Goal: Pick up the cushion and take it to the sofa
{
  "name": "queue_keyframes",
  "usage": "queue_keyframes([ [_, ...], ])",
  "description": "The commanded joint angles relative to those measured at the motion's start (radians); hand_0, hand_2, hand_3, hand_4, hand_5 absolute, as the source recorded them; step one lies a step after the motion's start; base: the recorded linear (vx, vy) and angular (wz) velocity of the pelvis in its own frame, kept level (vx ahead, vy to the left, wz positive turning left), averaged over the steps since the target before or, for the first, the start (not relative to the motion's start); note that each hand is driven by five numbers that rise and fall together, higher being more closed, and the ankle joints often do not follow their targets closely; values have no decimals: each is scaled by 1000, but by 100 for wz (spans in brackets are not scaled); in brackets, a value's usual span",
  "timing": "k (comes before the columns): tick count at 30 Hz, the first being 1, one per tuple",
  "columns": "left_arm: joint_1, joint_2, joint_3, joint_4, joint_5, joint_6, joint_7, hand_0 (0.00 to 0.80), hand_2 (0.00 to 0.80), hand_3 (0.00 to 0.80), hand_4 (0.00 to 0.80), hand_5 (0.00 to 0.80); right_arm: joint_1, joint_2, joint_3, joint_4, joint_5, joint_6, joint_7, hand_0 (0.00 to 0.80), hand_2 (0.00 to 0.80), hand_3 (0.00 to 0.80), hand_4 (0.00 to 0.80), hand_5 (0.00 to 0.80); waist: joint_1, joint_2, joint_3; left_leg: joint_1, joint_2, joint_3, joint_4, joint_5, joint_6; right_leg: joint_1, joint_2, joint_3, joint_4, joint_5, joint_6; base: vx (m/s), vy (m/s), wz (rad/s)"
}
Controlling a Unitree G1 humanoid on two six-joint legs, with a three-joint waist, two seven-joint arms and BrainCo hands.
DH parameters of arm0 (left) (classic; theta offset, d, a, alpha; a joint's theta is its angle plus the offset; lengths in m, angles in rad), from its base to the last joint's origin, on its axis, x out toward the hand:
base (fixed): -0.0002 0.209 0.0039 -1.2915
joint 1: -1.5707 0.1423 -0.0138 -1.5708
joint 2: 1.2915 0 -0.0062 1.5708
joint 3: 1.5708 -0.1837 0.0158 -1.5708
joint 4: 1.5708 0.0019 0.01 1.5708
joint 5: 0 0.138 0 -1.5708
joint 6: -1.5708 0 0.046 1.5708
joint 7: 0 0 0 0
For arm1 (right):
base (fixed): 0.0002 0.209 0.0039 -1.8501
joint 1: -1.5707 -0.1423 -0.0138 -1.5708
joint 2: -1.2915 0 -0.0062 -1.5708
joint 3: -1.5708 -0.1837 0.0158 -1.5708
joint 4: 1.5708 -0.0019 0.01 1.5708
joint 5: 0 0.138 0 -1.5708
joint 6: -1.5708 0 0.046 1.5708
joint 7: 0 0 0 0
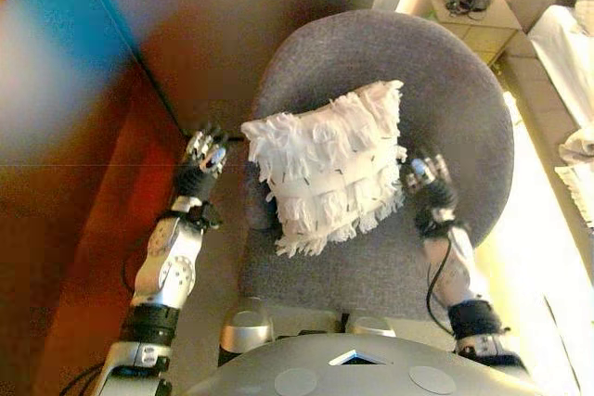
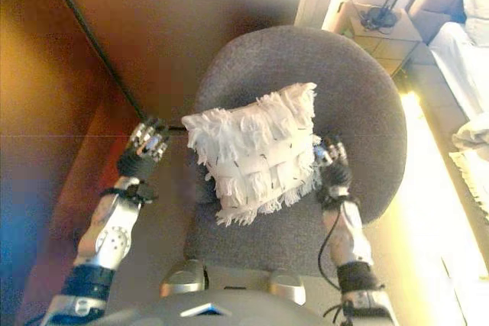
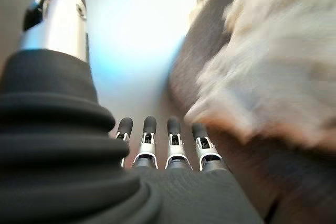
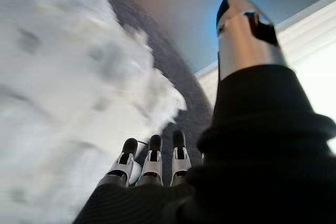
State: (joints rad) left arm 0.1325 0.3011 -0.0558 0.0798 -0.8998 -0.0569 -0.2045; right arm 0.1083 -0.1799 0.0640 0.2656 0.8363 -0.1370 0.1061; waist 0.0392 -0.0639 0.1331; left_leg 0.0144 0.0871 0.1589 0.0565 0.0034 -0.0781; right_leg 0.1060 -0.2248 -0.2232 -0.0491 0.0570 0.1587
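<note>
A white fringed cushion (image 1: 329, 164) rests on the seat of a round grey armchair (image 1: 464, 90), leaning toward its back. My left hand (image 1: 202, 159) hovers just left of the cushion's left edge, fingers straight, with a small gap to the fringe. My right hand (image 1: 429, 183) is at the cushion's right edge, fingers straight, close to the fringe or brushing it. In the left wrist view the cushion (image 3: 273, 72) lies beside my straight fingers (image 3: 157, 140). In the right wrist view the cushion (image 4: 63, 93) fills the space next to my fingers (image 4: 152, 161). Neither hand holds anything.
A brown wall or panel (image 1: 74, 257) stands close on the left of the chair. A small bedside table (image 1: 464, 2) with dark cables sits at the back right. A white bed (image 1: 571, 53) shows at the right edge, over pale floor (image 1: 548, 266).
</note>
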Motion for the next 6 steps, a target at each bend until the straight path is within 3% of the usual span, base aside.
queue_keyframes([
  [1,18,-4,23,-52,-21,-60,-82,0,0,0,0,0,-29,1,-9,-95,151,-66,119,0,0,0,0,0,0,29,-12,67,20,40,-26,-48,-3,-6,15,-23,-6,-6,19,-92,31,-7],
  [3,36,2,13,-42,-15,-69,-87,0,0,0,0,0,-9,17,9,-97,224,-36,151,0,0,0,0,0,-2,36,-9,62,18,40,-36,-42,-4,-13,18,-22,-9,-5,17,-119,36,-1],
  [6,46,4,-21,-27,-15,-79,-72,0,0,0,0,0,-6,14,54,-78,196,-28,138,0,0,0,0,0,-2,46,-2,54,12,38,-46,-35,-3,-24,20,-20,-12,-2,16,-111,37,1],
])
